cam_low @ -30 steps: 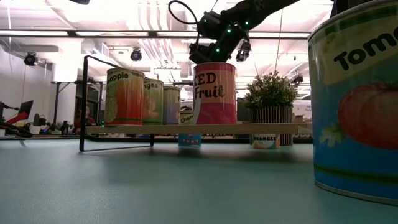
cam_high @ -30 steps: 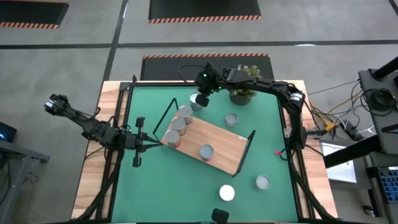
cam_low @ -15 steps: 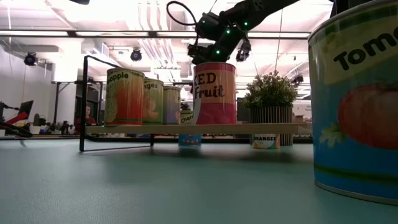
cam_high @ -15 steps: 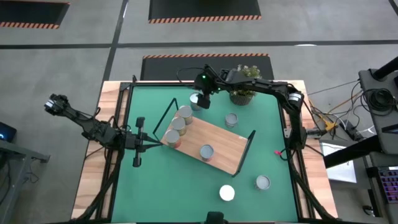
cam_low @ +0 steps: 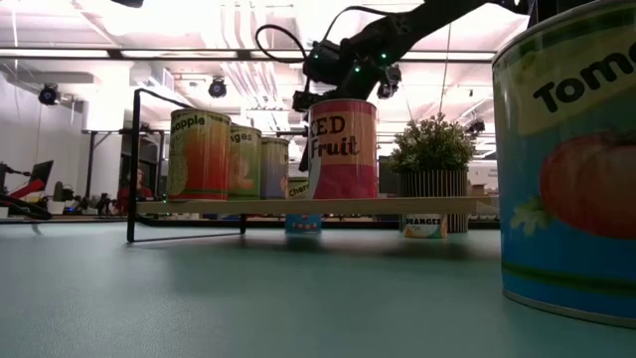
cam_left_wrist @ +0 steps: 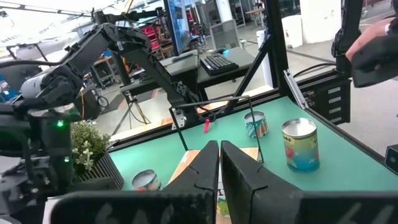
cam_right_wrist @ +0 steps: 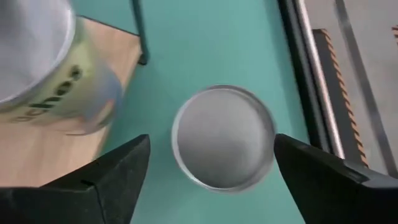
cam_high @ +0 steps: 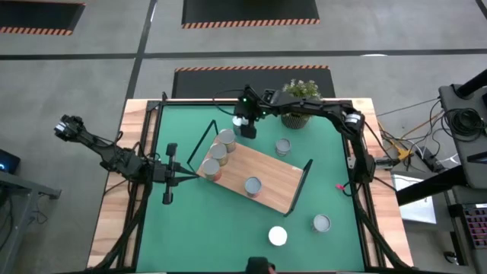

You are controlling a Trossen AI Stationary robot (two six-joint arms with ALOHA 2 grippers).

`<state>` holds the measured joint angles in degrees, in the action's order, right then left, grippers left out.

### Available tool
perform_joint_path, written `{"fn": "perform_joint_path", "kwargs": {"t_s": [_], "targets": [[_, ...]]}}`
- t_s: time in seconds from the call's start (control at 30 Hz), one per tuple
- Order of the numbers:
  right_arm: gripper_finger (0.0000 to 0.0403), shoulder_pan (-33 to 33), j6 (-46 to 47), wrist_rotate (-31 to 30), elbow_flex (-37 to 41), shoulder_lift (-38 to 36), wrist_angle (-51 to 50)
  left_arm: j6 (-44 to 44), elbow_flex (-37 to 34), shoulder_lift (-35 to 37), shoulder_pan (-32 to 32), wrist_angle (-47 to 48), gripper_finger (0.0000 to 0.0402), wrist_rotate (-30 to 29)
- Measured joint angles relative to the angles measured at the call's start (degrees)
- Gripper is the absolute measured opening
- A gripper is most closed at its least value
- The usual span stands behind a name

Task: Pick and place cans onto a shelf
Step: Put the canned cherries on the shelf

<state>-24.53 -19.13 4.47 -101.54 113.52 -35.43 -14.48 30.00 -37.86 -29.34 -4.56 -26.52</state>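
Note:
The shelf (cam_high: 262, 173) lies aslant mid-table with several cans on it, three in a row (cam_high: 218, 151) at its left end and one (cam_high: 253, 186) nearer the front. My right gripper (cam_high: 247, 123) is open above a silver-topped can (cam_right_wrist: 224, 137) that stands upright on the green mat just beyond the shelf's far left corner. Its fingers (cam_right_wrist: 118, 180) stand on either side of this can, apart from it. My left gripper (cam_high: 169, 173) waits left of the shelf, shut on nothing (cam_left_wrist: 219, 168).
More cans stand on the mat: one (cam_high: 284, 146) behind the shelf, one (cam_high: 322, 222) and a white-topped one (cam_high: 278, 236) near the front edge. A potted plant (cam_high: 298, 105) stands at the far edge. The shelf's black wire loops (cam_low: 136, 164) rise at its ends.
My right gripper has come down a little, over the can beyond the shelf's corner. In the low view its fingers stand wider apart than a second ago. The cans and the shelf have stayed in place.

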Motion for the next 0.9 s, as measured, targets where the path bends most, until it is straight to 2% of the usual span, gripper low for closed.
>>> {"fn": "perform_joint_path", "kwargs": {"t_s": [0.27,0.67,0.8,0.9], "targets": [[0.0358,-0.62,0.41,-0.07,0.0,0.06,0.56,0.0,0.0,-0.07,0.0,0.52,0.0,0.0],[0.0359,-1.36,1.18,-1.58,0.02,3.31,1.22,0.0,0.0,-0.14,-0.02,0.92,0.0,0.0],[0.0353,-1.36,1.18,-1.57,0.02,3.66,1.0,-0.01,0.0,-0.25,-0.02,0.99,0.0,-0.01],[0.033,-1.36,1.55,-1.55,0.02,3.64,1.11,-0.02,0.0,-0.29,-0.02,0.98,0.0,-0.02]]}}
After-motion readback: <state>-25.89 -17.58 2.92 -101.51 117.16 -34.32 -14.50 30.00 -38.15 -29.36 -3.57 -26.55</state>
